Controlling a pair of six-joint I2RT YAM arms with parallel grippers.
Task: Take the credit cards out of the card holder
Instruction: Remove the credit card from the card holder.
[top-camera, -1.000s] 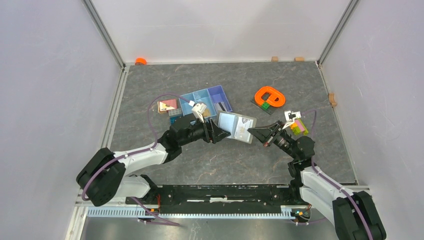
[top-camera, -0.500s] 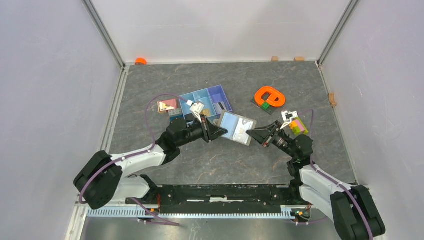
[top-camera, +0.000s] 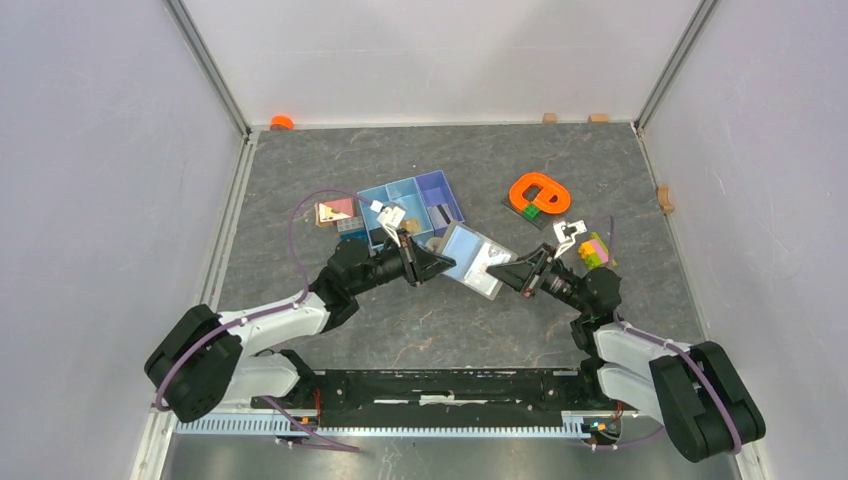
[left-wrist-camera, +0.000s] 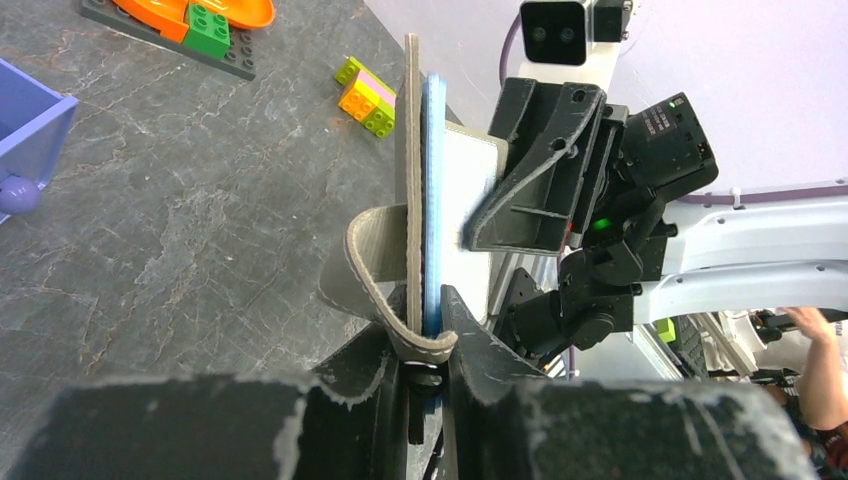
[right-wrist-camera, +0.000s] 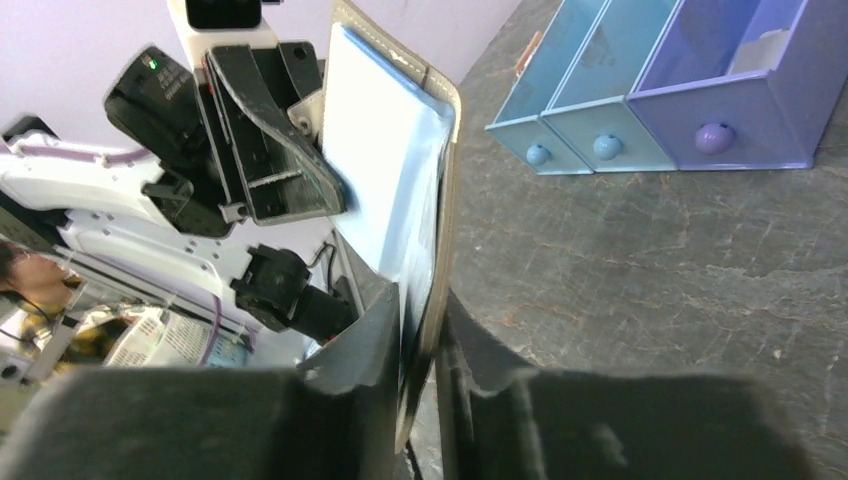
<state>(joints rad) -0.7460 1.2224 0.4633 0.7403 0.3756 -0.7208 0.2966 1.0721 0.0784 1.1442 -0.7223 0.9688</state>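
The card holder (top-camera: 462, 250) hangs open between the two claws over the middle of the grey marbled desk (top-camera: 450, 330), just on the near side of the blue-and-purple three-compartment tray (right-wrist-camera: 740, 120). Its pale blue-grey inside faces up in the overhead view, and it tilts so that the right end lies nearer than the left.

The left claw (left-wrist-camera: 425, 325) is pinched tight on the holder's left edge, one finger on the taupe outer skin and the other on the blue lining. A loose taupe flap (left-wrist-camera: 350, 260) curls away beside the fingers.

The right claw (right-wrist-camera: 420, 305) is clamped on the opposite edge, its fingers nearly together with only the holder's thickness between them.

The credit cards (top-camera: 488, 264) show as a pale panel with dark markings in the holder's right half, close to the right claw's fingertips. How many there are I cannot tell.

On the desk to the far right of the holder sit an orange looped toy piece (top-camera: 540, 190) on a dark plate and a small stack of yellow, pink and green bricks (left-wrist-camera: 365, 95).
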